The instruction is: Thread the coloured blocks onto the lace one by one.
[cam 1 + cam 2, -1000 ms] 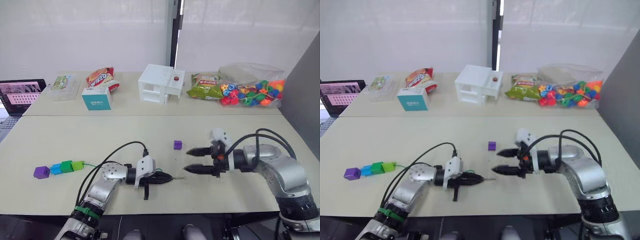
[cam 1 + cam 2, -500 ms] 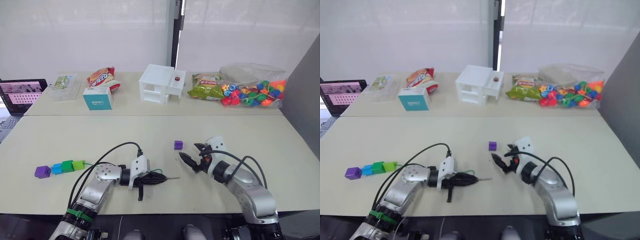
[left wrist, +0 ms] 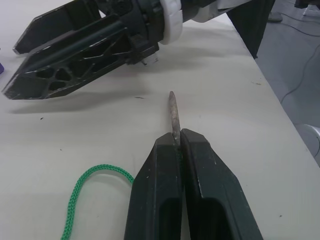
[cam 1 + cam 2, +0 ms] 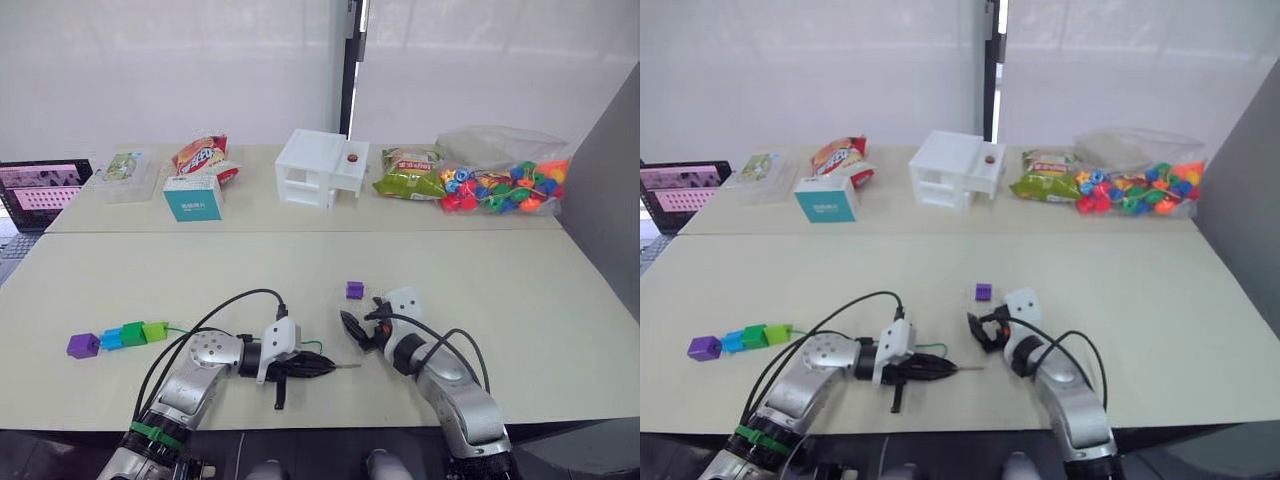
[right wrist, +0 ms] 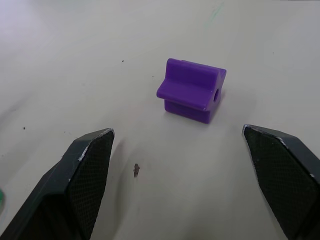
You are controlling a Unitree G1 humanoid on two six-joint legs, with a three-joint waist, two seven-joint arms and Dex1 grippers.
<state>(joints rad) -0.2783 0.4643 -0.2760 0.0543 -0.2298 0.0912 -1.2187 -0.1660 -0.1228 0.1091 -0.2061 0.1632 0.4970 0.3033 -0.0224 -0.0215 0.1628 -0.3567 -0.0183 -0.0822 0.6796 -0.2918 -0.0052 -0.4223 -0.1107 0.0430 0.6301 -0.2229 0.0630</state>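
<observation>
Moved: my right gripper (image 5: 182, 165) has swung in low, and now it points at the loose purple block (image 5: 192, 91) from close by.
Right gripper: wide open, block ahead of the gap, not touched.
Left gripper (image 3: 175, 145): squeezed on the lace (image 3: 82, 197), grey tip (image 3: 173, 112) poking out.
Threaded: four blocks (image 4: 112, 336) sit far down the lace.
Good way: I slide forward, centre the block, pinch its flat sides and keep the hole (image 5: 215, 94) free.
</observation>
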